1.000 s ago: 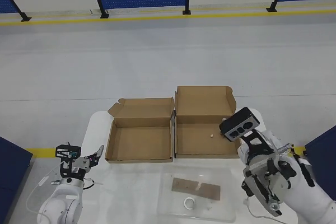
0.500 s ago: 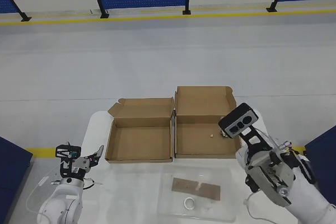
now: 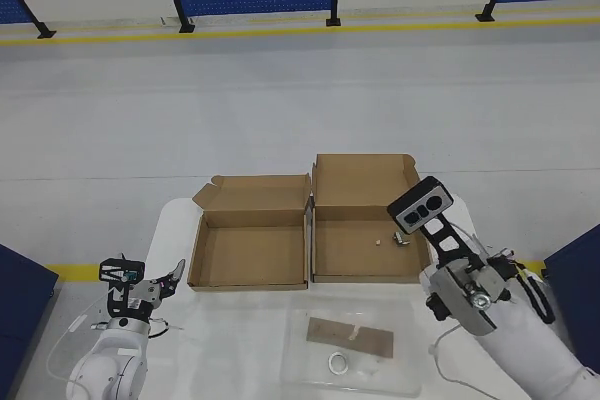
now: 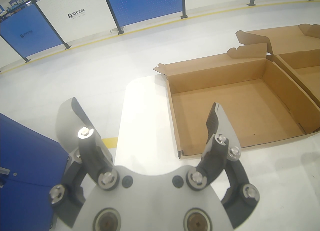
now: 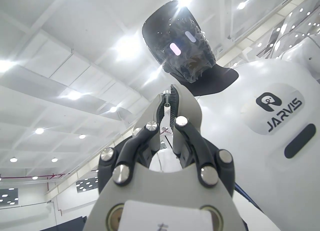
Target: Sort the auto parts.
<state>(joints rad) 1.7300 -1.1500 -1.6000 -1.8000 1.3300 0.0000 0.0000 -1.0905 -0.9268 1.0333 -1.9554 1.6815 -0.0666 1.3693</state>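
The right end effector (image 5: 168, 106) is pinching a small metal part (image 5: 166, 98) between its nearly closed fingertips. It is pointing up toward the ceiling and away from the tabletop (image 3: 230, 320), probably so the part can be checked before it goes to a box. The part looks like a short screw or pin, though its exact type is hard to tell.

The left end effector (image 4: 145, 110) is hanging wide open and holding nothing. It is sitting at the tabletop's near left corner, just beside the left cardboard box (image 3: 248, 255), and seems to be waiting clear of the other arm's work.

Two cardboard boxes are lying side by side with their flaps open, likely one for each kind of part. The left one is showing a bare floor. The right cardboard box (image 3: 355, 255) is holding one small pale piece (image 3: 377, 241).

One clear tray (image 3: 295, 370) is sitting nearest the robot, probably as the supply. It is carrying one white ring (image 3: 337, 362) and one cardboard strip (image 3: 350, 337).
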